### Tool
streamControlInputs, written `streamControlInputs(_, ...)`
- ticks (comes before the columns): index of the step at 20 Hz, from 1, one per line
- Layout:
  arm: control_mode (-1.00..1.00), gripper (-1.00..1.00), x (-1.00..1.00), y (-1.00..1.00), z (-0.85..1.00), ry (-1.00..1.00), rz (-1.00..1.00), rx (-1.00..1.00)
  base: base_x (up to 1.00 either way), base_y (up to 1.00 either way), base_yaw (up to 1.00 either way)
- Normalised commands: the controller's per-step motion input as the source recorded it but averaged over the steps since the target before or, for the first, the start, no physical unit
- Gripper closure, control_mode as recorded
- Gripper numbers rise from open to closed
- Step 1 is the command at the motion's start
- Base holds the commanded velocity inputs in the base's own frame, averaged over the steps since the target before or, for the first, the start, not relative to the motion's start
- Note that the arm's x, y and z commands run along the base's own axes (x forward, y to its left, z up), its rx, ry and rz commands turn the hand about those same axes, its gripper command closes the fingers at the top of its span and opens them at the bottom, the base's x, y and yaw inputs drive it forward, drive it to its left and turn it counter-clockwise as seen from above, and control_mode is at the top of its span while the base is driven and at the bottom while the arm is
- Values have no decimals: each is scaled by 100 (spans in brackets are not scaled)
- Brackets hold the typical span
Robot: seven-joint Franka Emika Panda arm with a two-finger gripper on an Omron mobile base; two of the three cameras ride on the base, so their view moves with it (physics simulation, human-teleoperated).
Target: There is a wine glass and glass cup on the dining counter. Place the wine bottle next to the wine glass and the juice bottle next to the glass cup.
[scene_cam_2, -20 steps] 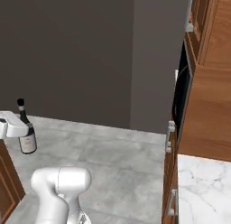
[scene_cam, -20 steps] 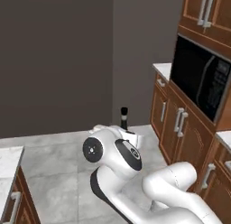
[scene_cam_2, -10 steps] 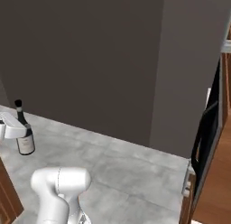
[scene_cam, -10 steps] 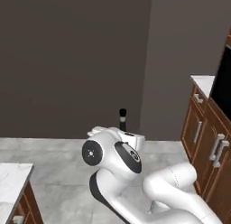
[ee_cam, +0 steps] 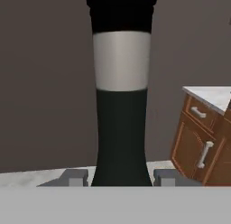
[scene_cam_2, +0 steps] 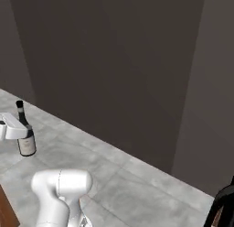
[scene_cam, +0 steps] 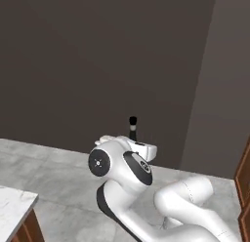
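Note:
My gripper (ee_cam: 121,177) is shut on the wine bottle (ee_cam: 121,105), a black bottle with a pale label band, and holds it upright above the floor. In the hand view the two fingertips (ee_cam: 76,177) press on the bottle's neck from either side. From the right base view the wine bottle (scene_cam_2: 25,135) hangs at the far left, with the white gripper (scene_cam_2: 13,130) clamped around it. In the left base view only the bottle's capped neck (scene_cam: 132,127) rises behind the arm's wrist. The wine glass, glass cup and juice bottle are out of view.
A dark wall (scene_cam: 97,65) stands ahead over grey floor tiles (scene_cam_2: 137,180). A white marble top corner (scene_cam: 12,204) shows at lower left; which counter it is I cannot tell. Wooden drawers under a marble top (ee_cam: 203,146) stand to the right.
The whole picture has swung: the base has turned, so the cabinets and the microwave have slid off to the right. The wine bottle stays in my grip.

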Motion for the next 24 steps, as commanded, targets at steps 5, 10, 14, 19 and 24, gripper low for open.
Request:
streamControlInputs(5, 100, 100, 0, 0, 0, 0, 0, 0, 74, -5, 45)
streamControlInputs(10, 100, 100, 0, 0, 0, 0, 0, 0, 75, -6, 44)
streamControlInputs(14, 100, 100, 0, 0, 0, 0, 0, 0, 76, -7, 42)
streamControlInputs(19, 100, 100, 0, 0, 0, 0, 0, 0, 75, -6, 42)
streamControlInputs(24, 100, 100, 0, 0, 0, 0, 0, 0, 75, -4, 42)
